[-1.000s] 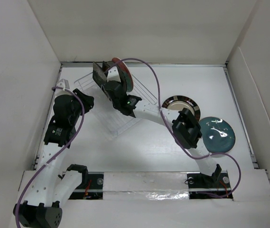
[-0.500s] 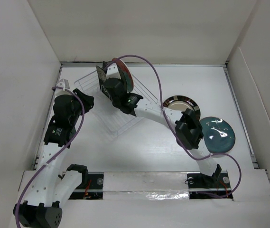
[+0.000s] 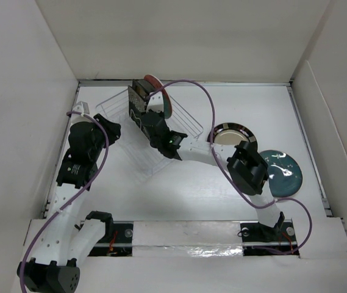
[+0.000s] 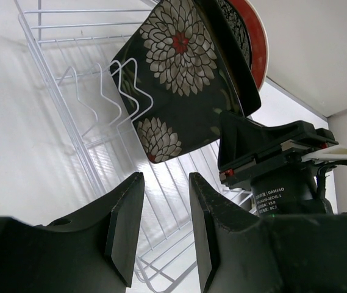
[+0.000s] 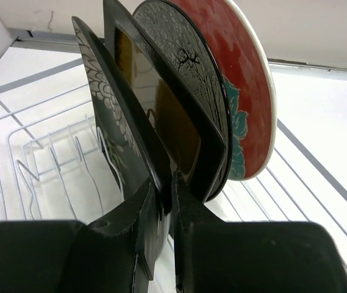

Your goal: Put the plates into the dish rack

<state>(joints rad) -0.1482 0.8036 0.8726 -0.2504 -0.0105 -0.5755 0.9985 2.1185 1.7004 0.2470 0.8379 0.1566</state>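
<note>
Upright plates [image 3: 161, 99] in dish rack [image 3: 111, 108], two flat plates [image 3: 283, 174] on table [image 3: 179, 195] to its right

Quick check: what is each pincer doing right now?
Left pincer: open, holding nothing.
Right pincer: closed on the edge of the dark floral square plate.

White table [image 3: 179, 198], plain white walls [image 3: 185, 36]
</note>
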